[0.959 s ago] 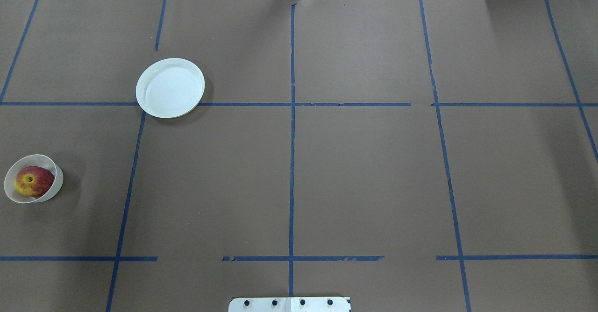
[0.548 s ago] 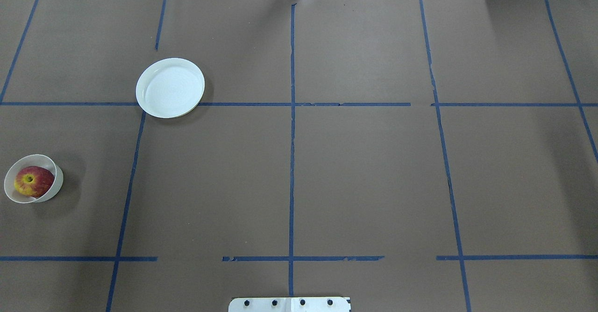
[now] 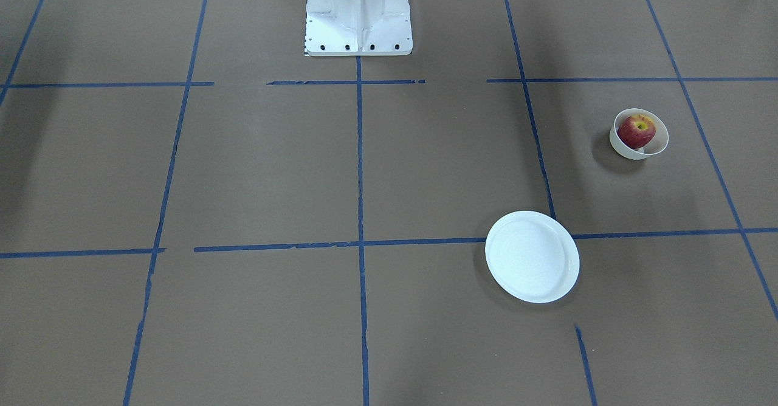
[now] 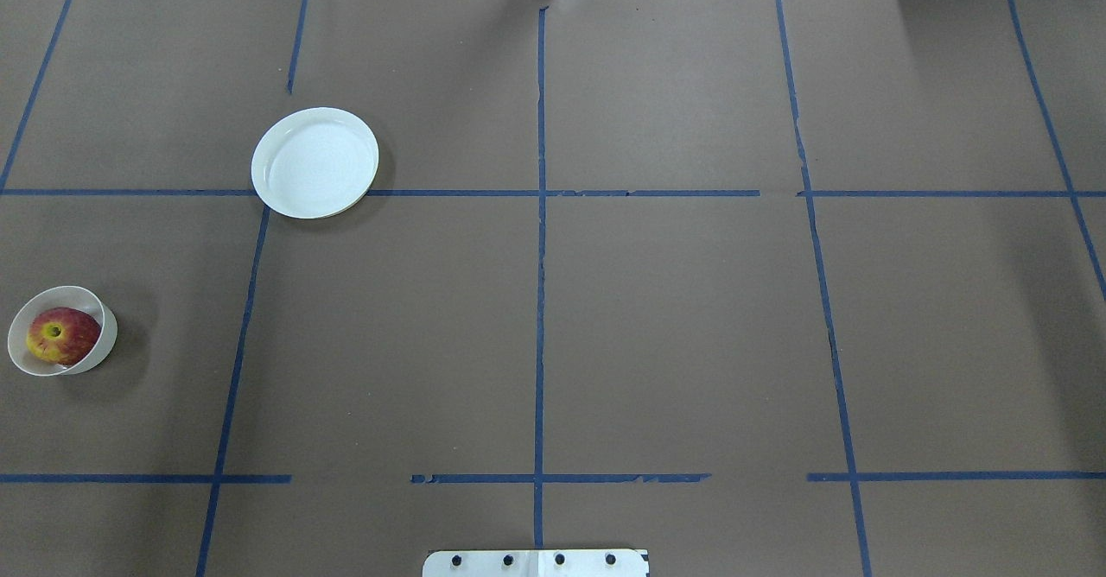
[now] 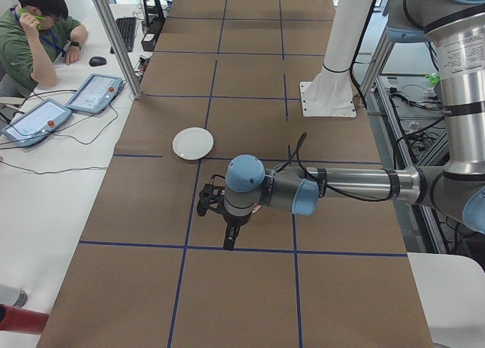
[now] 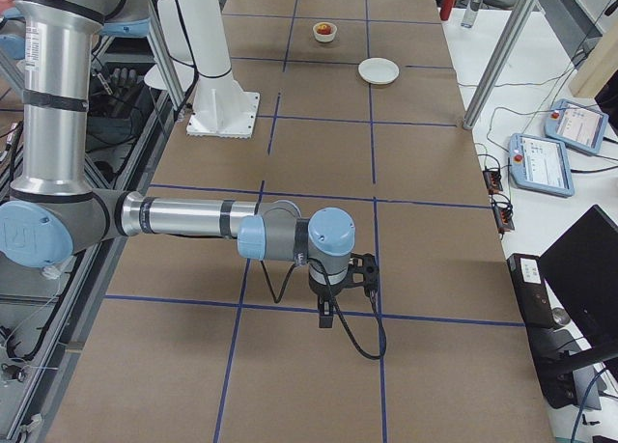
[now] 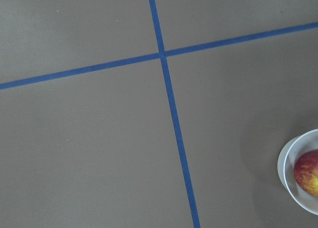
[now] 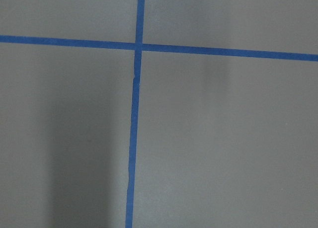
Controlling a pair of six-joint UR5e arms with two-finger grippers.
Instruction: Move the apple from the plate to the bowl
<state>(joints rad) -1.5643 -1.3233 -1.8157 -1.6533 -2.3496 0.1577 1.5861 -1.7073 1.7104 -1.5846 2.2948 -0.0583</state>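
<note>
Small round red apple (image 4: 54,335) with a yellow patch at its stem dimple: sits inside the small deep off-white bowl (image 4: 107,338), stem dimple up. It fills most of the bowl.

Bowl stands upright on the brown paper-covered table (image 4: 691,344), at roughly 9 o'clock from the table's middle in the overhead view, hard by that edge.

Flat round glossy white plate (image 4: 315,162): at about 2 o'clock from the bowl in the overhead view, well apart from it. Nothing on it. Its near rim overlaps a crossing of the blue tape lines (image 4: 540,301).

Front-facing view agrees: apple (image 3: 636,131) in bowl (image 3: 632,152), plate (image 3: 532,257) at about 7 o'clock from it. White pedestal (image 3: 358,11) at 12 o'clock.

Left gripper (image 5: 227,244): seen only from the left side view, pointing down off the near arm's wrist above the paper. It is released. Its wrist camera catches the apple (image 7: 309,172) and bowl (image 7: 290,178) at 4 o'clock, cut by the edge.

Right gripper (image 6: 326,319): seen only from the right side view, also pointing down over the paper, far from the bowl (image 6: 324,36) and plate (image 6: 379,70). It is released.

Operator (image 5: 34,41) in a green shirt is seated at 10 o'clock in the left side view.
</note>
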